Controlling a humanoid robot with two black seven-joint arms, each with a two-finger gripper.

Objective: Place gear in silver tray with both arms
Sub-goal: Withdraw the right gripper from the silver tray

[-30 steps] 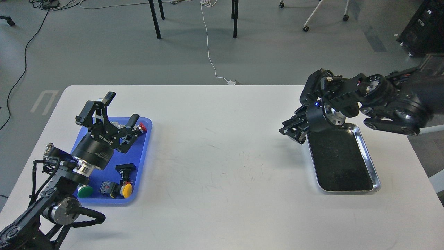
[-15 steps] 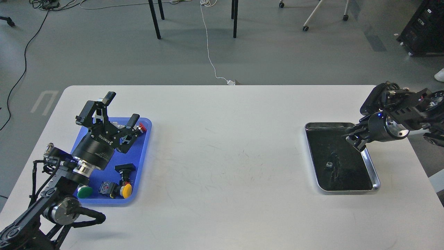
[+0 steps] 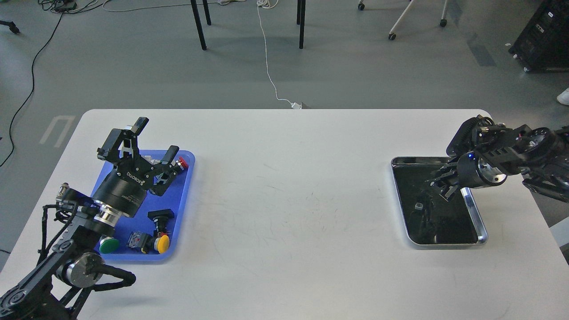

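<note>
A: Head view. The gear (image 3: 418, 206) is at the right hand's fingers, over the dark floor of the silver tray (image 3: 474, 212), at the right end of the white surface (image 3: 284, 213). The hand is only now opening to let it go.

B: Right hand (image 3: 438, 182)?

A: Over the tray's far half, at the gear. Seen dark and end-on; cannot tell how far apart its fingers are.

B: Left hand (image 3: 153, 140)?

A: Fingers spread wide, empty, above the far end of the blue tray (image 3: 186, 195) near the surface's left edge. Push-buttons lie in that tray: green (image 3: 108, 245), yellow (image 3: 162, 242), red (image 3: 182, 163).

B: Risks?

A: Judgement only: the right hand sits low over the rim, so a careless sweep could clip the tray and slide it, or knock the gear. The left hand could snag a button if it drops.
</note>
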